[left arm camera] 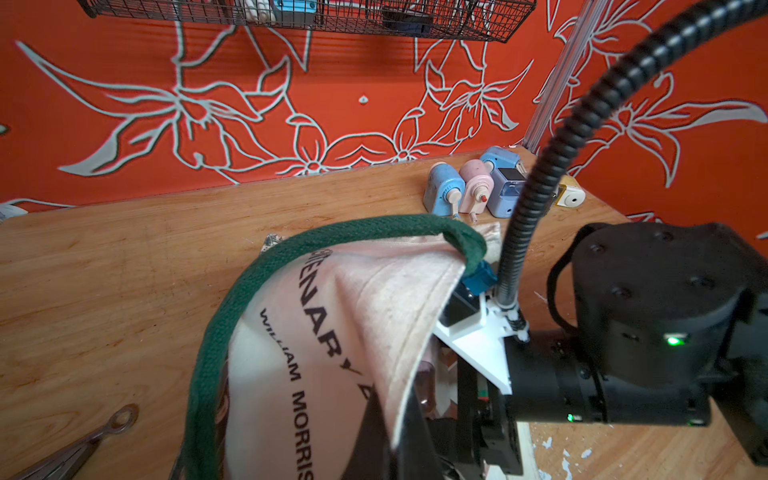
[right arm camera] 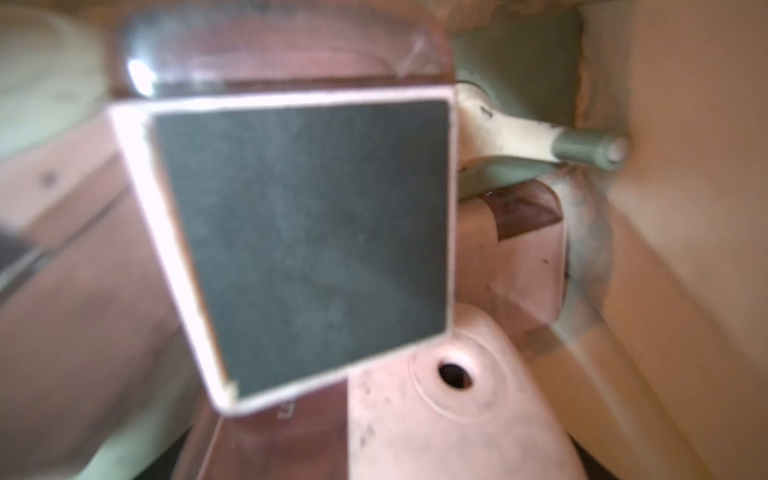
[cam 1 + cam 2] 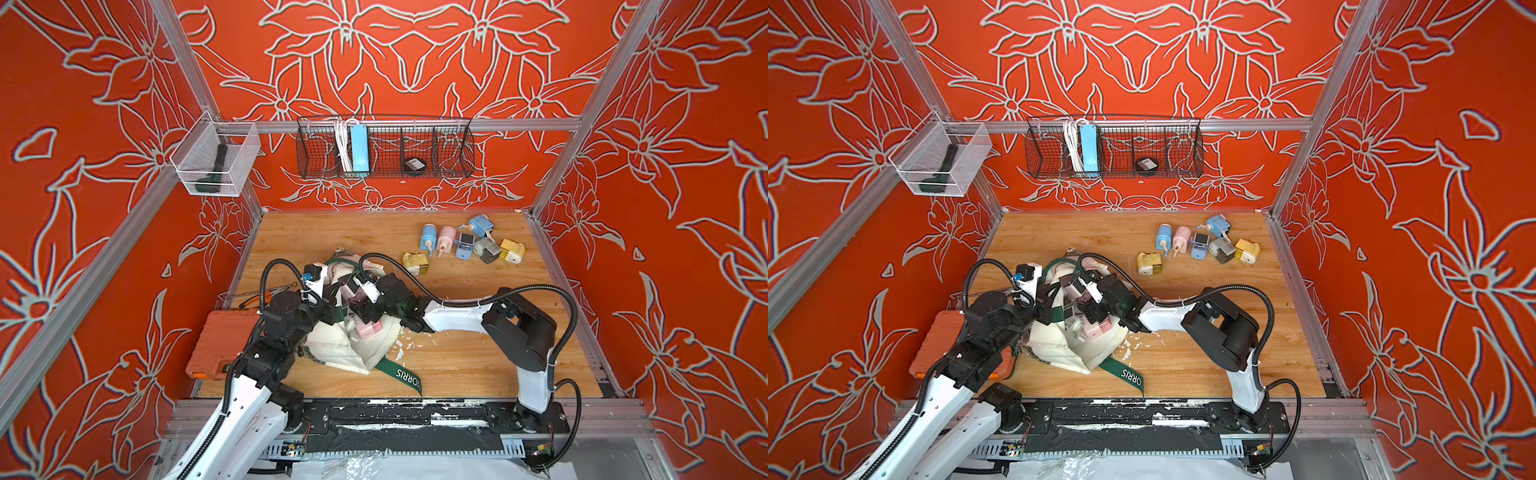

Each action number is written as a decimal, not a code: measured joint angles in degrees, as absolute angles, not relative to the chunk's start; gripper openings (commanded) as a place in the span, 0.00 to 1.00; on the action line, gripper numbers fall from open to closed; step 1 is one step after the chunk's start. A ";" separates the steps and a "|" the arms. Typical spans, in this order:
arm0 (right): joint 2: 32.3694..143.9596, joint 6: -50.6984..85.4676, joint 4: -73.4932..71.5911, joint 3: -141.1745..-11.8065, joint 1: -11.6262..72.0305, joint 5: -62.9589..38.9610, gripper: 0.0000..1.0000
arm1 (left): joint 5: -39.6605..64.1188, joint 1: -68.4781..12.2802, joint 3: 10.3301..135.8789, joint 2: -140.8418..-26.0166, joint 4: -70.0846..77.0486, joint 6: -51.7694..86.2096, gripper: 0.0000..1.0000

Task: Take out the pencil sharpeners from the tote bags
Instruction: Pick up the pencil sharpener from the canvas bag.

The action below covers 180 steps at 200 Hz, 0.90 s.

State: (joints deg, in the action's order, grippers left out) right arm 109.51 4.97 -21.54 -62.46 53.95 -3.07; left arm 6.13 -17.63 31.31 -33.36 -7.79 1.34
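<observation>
The cream tote bag (image 3: 332, 347) (image 3: 1054, 345) (image 1: 332, 332) with green handles (image 1: 257, 282) lies crumpled at the table's middle. My left gripper (image 3: 334, 303) is shut on its cloth rim and holds the mouth up; its jaws show on the cloth in the left wrist view. My right gripper (image 3: 353, 301) reaches into the mouth. A pink pencil sharpener with a black base pad (image 2: 299, 232) fills the right wrist view, and the fingers do not show. Beside it lie another pink one (image 2: 436, 395) (image 3: 368, 330) and a grey-green one (image 2: 519, 137). Several sharpeners (image 3: 465, 245) (image 3: 1200, 245) (image 1: 469, 191) lie on the table at the back right.
An orange plastic case (image 3: 220, 345) sits at the table's left edge, with a metal tool (image 1: 104, 432) beyond it. A wire basket (image 3: 453, 153) on the back wall holds a blue power strip (image 3: 359, 149). A clear bin (image 3: 216, 162) hangs on the left rail.
</observation>
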 measured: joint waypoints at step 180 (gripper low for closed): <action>76.16 15.03 3.60 -52.01 36.86 -2.13 0.62 | 4.99 -17.65 31.24 -32.51 -8.08 2.46 0.00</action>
